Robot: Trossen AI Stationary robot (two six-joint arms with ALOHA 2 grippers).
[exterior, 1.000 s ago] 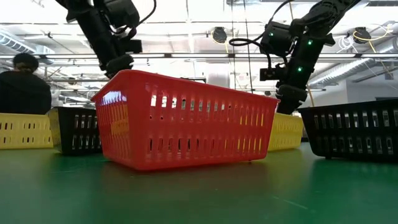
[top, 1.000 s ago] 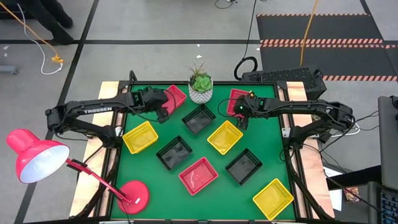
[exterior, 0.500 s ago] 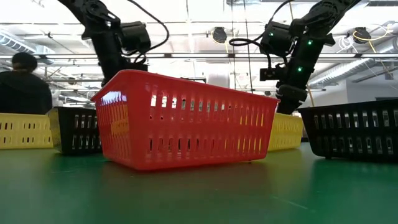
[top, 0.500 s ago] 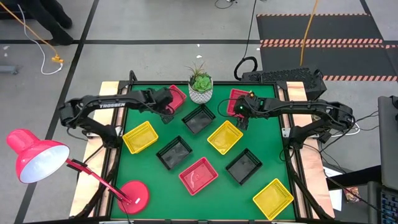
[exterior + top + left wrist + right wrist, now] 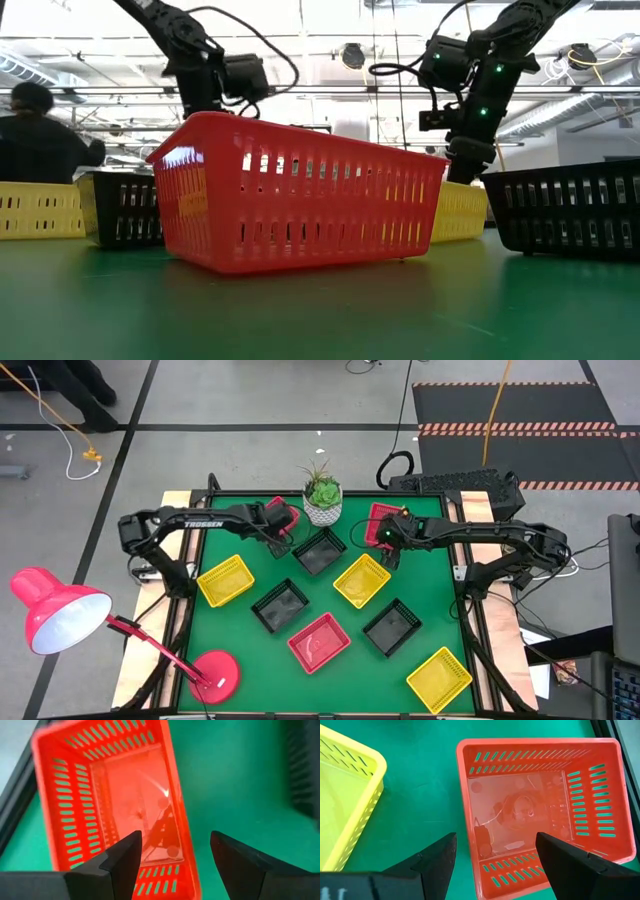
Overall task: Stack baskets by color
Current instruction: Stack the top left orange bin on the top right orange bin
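Observation:
Two red baskets stand by their bases at the table's far edge, one at the far left point(image 5: 285, 510) and one at the far right point(image 5: 383, 517). My left gripper point(image 5: 279, 525) hangs open above the left one point(image 5: 110, 795); one finger is over its inside, the other over the mat, and its long wall point(image 5: 182, 840) lies between them. My right gripper point(image 5: 386, 543) is open above the right one point(image 5: 545, 810), near its corner. A third red basket point(image 5: 319, 642) sits mid-table, near the front. Yellow baskets point(image 5: 225, 580) point(image 5: 362, 580) point(image 5: 439, 679) and black baskets point(image 5: 320, 550) point(image 5: 280, 606) point(image 5: 392, 627) lie scattered.
A white plant pot point(image 5: 322, 505) stands at the far edge between the two grippers. A red lamp point(image 5: 60, 610) leans over the near left, its round base point(image 5: 215, 673) on the table's corner. In the low view the mid-table red basket point(image 5: 300, 190) hides my left gripper's fingertips.
My left gripper has moved toward the table's right edge and down, tipping more steeply, until it is over the far-left red basket. It has stayed open. No basket has moved.

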